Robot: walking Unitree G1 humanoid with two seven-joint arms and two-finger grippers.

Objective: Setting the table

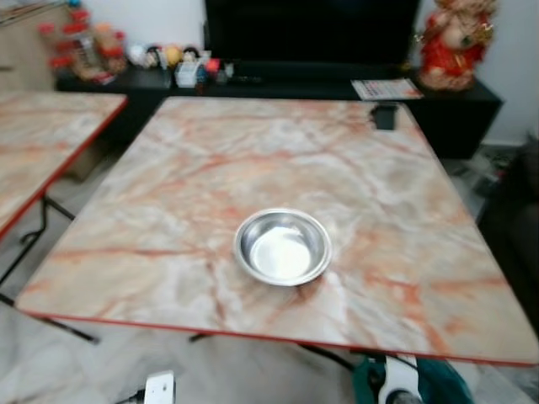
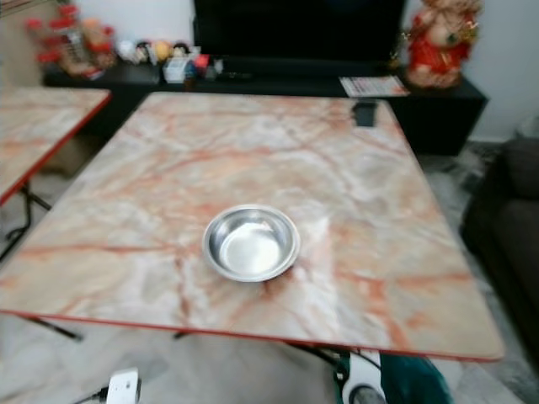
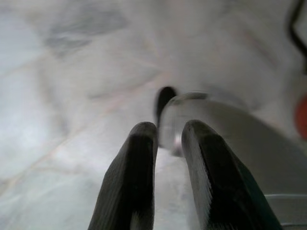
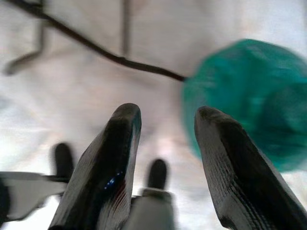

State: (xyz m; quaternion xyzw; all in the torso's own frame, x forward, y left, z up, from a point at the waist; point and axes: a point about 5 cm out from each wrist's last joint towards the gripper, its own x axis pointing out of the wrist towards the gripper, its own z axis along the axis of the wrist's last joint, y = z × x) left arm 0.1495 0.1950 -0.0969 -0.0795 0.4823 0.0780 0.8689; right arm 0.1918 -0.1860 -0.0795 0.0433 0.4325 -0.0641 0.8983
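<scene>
The bowl [image 1: 282, 246] is sitting upright and empty on the table [image 1: 168, 194], a little toward the near edge and roughly midway across. Nothing is touching it. The marbled top is running away from the camera, its red rim [image 1: 253, 335] showing along the near side. A small black object [image 1: 384, 115] is lying at the far right corner, well apart from the bowl. A second table [image 1: 42, 151] of the same pattern is standing off to the left.

Beyond the table a dark cabinet [image 1: 455, 109] is carrying a TV [image 1: 312, 34], a red and gold figurine [image 1: 455, 42] on the right and a cluster of small ornaments [image 1: 168, 59] on the left.

Down low, the left gripper [image 3: 169, 139] is pointing at the pale floor [image 3: 72, 96], its fingers [image 3: 132, 182] nearly together with only a thin gap, pinching nothing. A blurred silvery part [image 3: 230, 139] is lying just past them. The right gripper [image 4: 165, 120] is also hanging over the floor, its fingers [image 4: 110, 167] spread apart and empty, with a teal object [image 4: 249, 100] beside them and a thin black table leg [image 4: 96, 48] crossing beyond.
</scene>
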